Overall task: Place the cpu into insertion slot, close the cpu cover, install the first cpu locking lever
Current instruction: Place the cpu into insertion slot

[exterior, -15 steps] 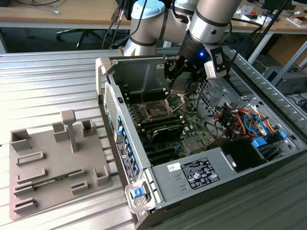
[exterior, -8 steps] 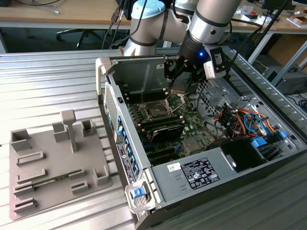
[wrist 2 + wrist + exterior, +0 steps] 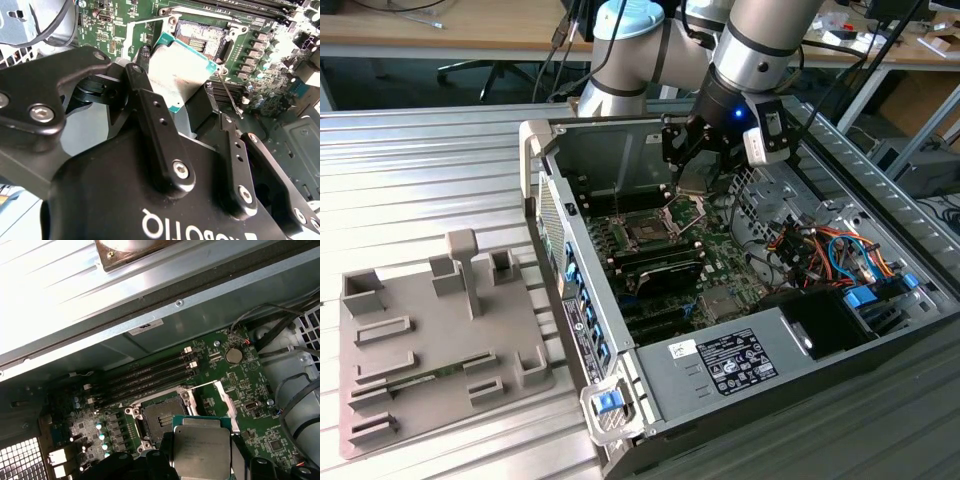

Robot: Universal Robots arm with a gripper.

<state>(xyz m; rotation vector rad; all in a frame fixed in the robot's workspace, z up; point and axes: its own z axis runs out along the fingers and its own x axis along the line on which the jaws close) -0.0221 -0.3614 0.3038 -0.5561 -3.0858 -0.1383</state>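
My gripper (image 3: 694, 165) hangs inside the open computer case, shut on the cpu (image 3: 693, 181). In the second wrist view the black fingers (image 3: 146, 90) clamp two opposite edges of the cpu (image 3: 181, 75), and its silvery top face is tilted. The insertion slot (image 3: 645, 232) is a dark square socket on the green motherboard, lying bare below the chip and toward the exterior view's left. In both wrist views the chip (image 3: 202, 447) hovers beside the insertion slot (image 3: 157, 415) (image 3: 202, 37), apart from it. The cpu cover (image 3: 223, 402) stands swung open at the socket's edge.
The case walls (image 3: 545, 180) surround the motherboard. Memory slots (image 3: 145, 375) run beside the socket. Coloured cables (image 3: 830, 250) and a power supply (image 3: 740, 360) fill the exterior view's right. A grey fixture plate (image 3: 430, 340) with posts lies outside the case.
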